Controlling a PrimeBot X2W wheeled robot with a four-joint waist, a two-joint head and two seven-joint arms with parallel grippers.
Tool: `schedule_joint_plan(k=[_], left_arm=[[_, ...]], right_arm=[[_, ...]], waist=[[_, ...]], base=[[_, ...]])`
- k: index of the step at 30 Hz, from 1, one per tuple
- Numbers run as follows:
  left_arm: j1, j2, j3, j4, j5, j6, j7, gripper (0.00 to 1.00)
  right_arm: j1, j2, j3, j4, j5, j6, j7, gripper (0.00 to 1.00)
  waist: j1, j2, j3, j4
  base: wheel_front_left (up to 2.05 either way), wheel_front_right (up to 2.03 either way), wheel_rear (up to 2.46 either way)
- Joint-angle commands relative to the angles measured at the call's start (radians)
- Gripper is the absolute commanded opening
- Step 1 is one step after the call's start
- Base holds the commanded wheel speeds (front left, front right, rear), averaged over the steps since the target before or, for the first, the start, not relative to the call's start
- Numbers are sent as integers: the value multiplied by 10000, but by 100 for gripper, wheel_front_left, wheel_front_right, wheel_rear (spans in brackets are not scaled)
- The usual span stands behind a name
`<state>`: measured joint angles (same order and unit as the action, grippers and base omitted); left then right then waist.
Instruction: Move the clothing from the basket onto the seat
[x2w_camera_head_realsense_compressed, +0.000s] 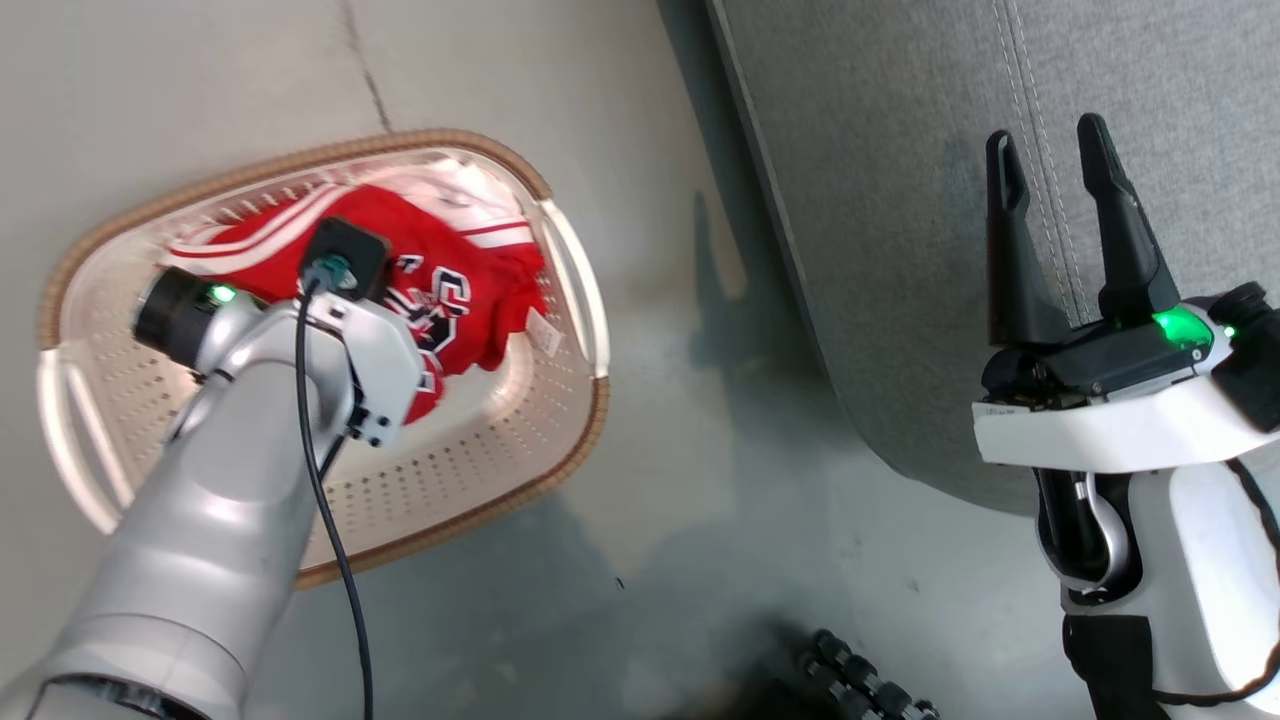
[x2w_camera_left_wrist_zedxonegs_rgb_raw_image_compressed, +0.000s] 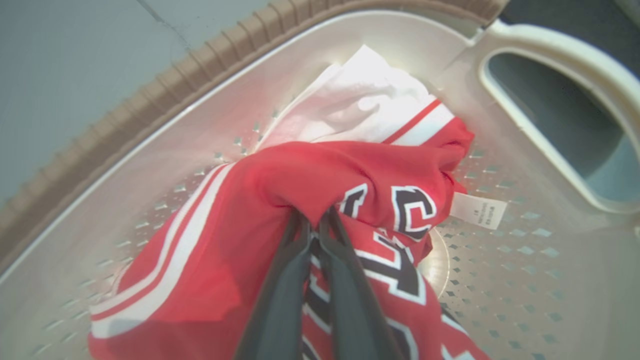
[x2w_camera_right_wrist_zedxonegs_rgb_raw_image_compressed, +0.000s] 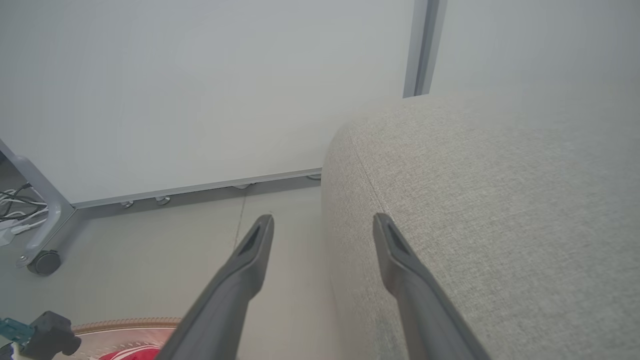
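L gripper: jaws pinched narrow on 1 fold of the red jersey, which lies inside the basket. R gripper: jaws wide, empty, over the seat. Risk: shallow pinch; fabric may slip on lift, or drag the basket.

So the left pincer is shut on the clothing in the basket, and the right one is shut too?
No: the right pincer is open, as the right wrist view shows. The left pincer is shut on the clothing in the basket.
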<state>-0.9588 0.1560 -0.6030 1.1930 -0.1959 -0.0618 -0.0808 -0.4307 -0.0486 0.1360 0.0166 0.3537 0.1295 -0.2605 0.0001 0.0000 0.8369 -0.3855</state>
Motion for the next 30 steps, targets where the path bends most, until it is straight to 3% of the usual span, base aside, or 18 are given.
schedule_joint_plan(k=[1, 10, 22, 30], left_arm=[[235, -84, 25, -148, -158, -115, -406, 0], [1210, -549, 369, -1443, -887, -319, -1707, 0], [3178, -473, 1154, -5554, -1583, -20, -1853, 0], [4271, -253, 1467, -7784, -1905, 240, -1845, 0]], right_arm=[[147, -38, -58, 91, -169, 23, -68, 100], [583, -46, -100, 609, -831, 21, -29, 100], [1335, -46, -543, 600, -1404, 21, 688, 100], [1854, -46, -670, 497, -1480, 21, 1063, 100]], waist=[[-1, 0, -627, 512], [-1, 0, -2144, 1413], [-1, 0, -3889, 2438], [-1, 0, -4826, 2753]], base=[[0, 0, 0], [0, 0, 0], [0, 0, 0], [0, 0, 0]])
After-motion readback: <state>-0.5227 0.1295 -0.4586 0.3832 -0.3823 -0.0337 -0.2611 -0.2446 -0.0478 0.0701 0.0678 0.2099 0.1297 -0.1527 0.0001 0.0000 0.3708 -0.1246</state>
